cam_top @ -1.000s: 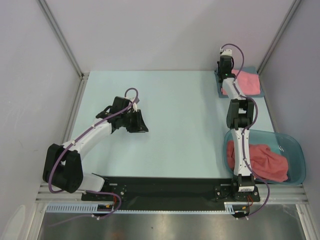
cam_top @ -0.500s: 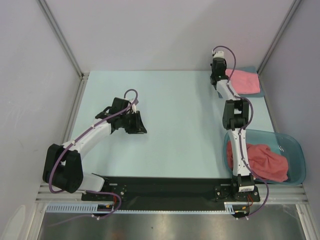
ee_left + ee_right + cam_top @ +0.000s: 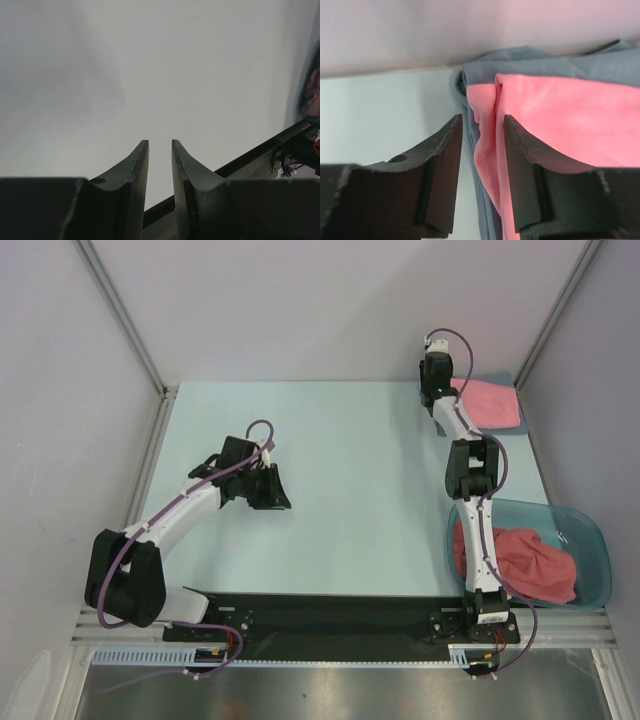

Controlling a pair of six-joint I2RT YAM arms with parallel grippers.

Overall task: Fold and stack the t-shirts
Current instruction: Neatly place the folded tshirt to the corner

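Partway through, by the look of it. Got a table [image 3: 350,460] with a tub [image 3: 597,540] at the near right holding a crumpled heap of t-shirts [image 3: 535,560], so plenty left to fold. Got one folded t-shirt [image 3: 490,400] flat on a grey cloth [image 3: 545,60] in the far right corner, start of the stack. Right arm [image 3: 470,470] stretched way out to that corner, right gripper [image 3: 482,122] just over the shirt's left edge, fingers parted, gripping nothing. Left arm [image 3: 180,510] bent over the mid-left, left gripper [image 3: 160,145] low, fingers narrow, empty.
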